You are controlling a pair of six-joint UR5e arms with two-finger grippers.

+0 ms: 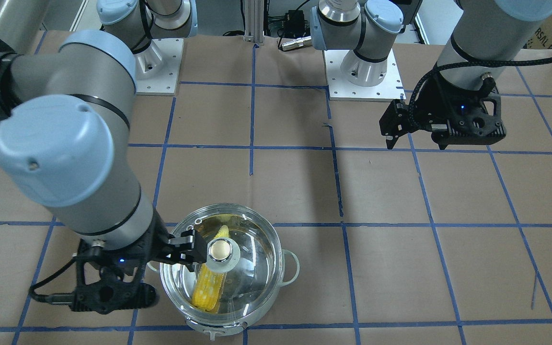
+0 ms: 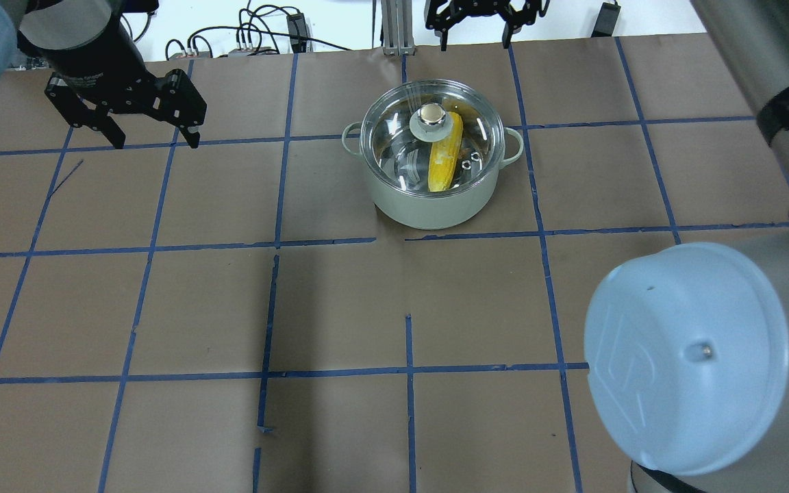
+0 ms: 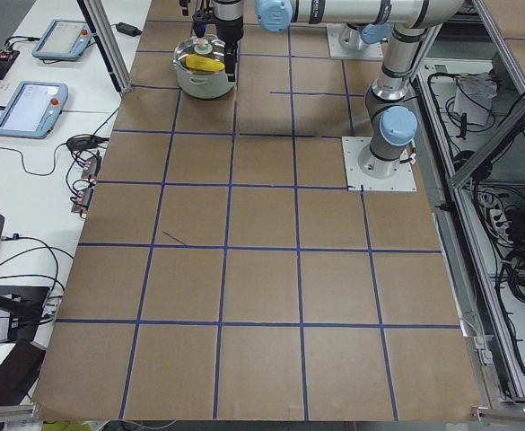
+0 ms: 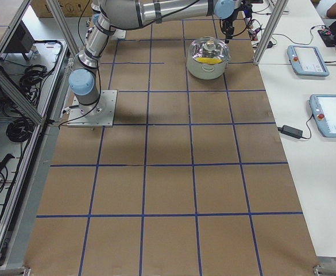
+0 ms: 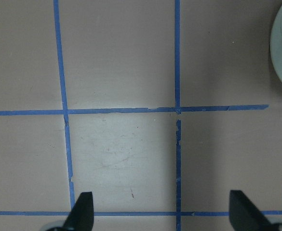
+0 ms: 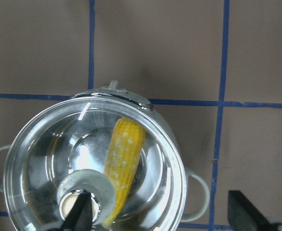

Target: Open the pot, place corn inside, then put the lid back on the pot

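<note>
We judge the task to be at its last step and all but done. The corn (image 2: pixel 444 161) lies inside the pot (image 2: pixel 429 205), on the pot's floor and passing under the middle. The lid (image 2: pixel 394 140) sits on the pot's rim, level as far as we can tell, with its knob (image 2: pixel 430 118) upright over the pot's centre.

The right pincer (image 6: pixel 160 207) is above the pot with its jaws spread wide, and it holds nothing. It is not centred on the knob. In its wrist view one of its fingers (image 6: pixel 78 219) is right at the knob, while the other hangs out past one of the pot's loop handles (image 6: pixel 198 192). The near finger does not touch the knob but clears it.

The left pincer (image 2: pixel 156 137) is also spread wide and empty. It hangs over bare tabletop (image 2: pixel 340 308), well apart from the pot, and only the pot's edge shows in a corner of its wrist view.

As we read it, what remains is to get the right arm away from the pot. That calls for no further lift before any sideways travel. The finger above the knob would pass clear over it. The left arm seems to have nothing left to do.
</note>
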